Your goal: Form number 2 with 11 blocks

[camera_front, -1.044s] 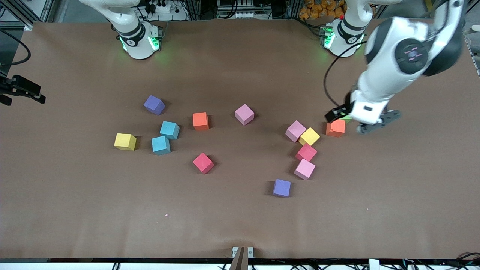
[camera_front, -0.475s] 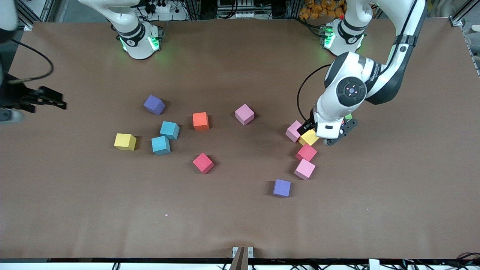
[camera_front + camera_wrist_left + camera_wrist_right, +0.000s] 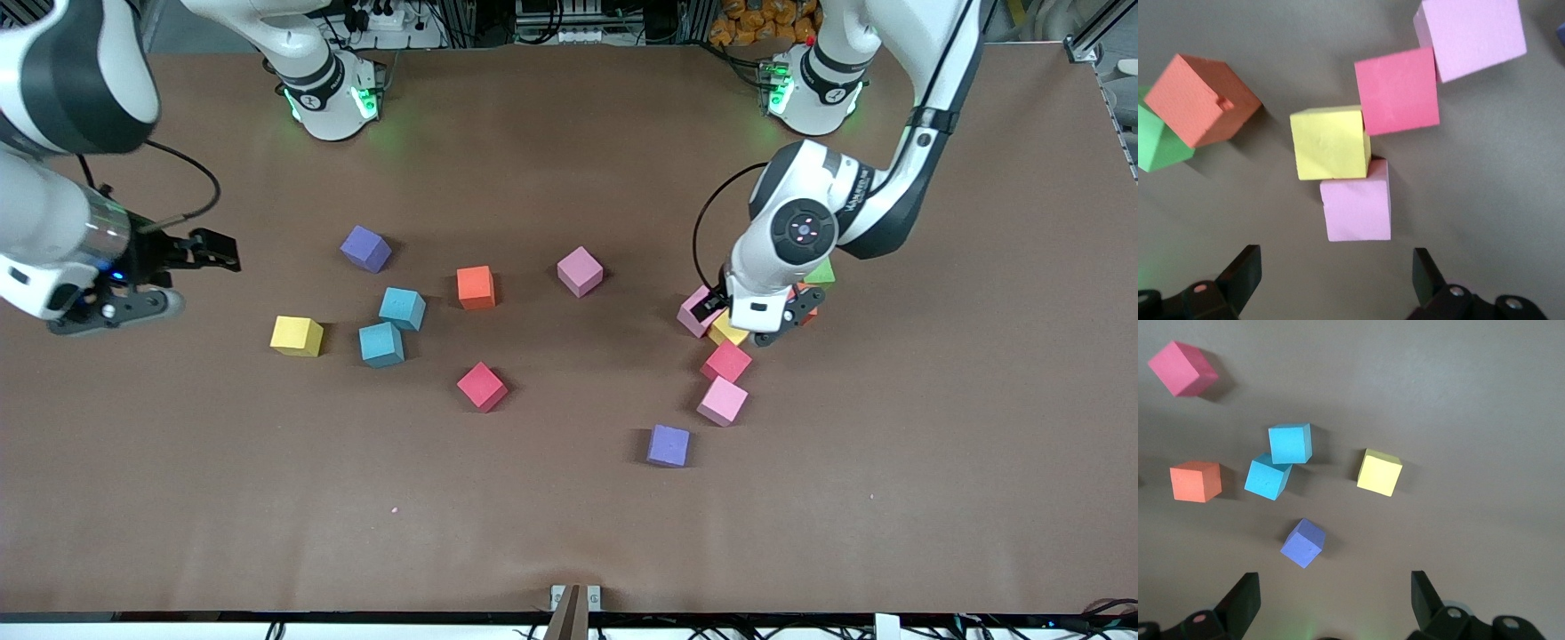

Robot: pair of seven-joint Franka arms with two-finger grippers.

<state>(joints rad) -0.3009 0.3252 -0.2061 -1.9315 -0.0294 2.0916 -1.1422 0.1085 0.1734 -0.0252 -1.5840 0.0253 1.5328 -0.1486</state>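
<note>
The blocks lie scattered; no number 2 is in view. My left gripper (image 3: 772,333) is open and empty, low over a touching cluster: pink (image 3: 1357,208), yellow (image 3: 1330,143), red (image 3: 1397,89) and pink (image 3: 1471,35). The nearest pink block lies just ahead of its fingertips (image 3: 1239,275). An orange block (image 3: 1199,100) sits beside the cluster. My right gripper (image 3: 111,309) is open and empty, high over the right arm's end of the table. It (image 3: 1331,600) looks down on purple (image 3: 1303,543), two blue (image 3: 1290,443), yellow (image 3: 1379,472), orange (image 3: 1196,481) and red (image 3: 1183,368).
A green cube (image 3: 822,274) touches the orange block under the left arm. A lone pink block (image 3: 580,271) lies mid-table, and a second purple block (image 3: 669,445) lies nearer the front camera. Bare brown table (image 3: 933,462) surrounds the blocks.
My left gripper has moved from over the orange block to over the pink and yellow cluster. My right arm has swung in over its end of the table. No block has moved.
</note>
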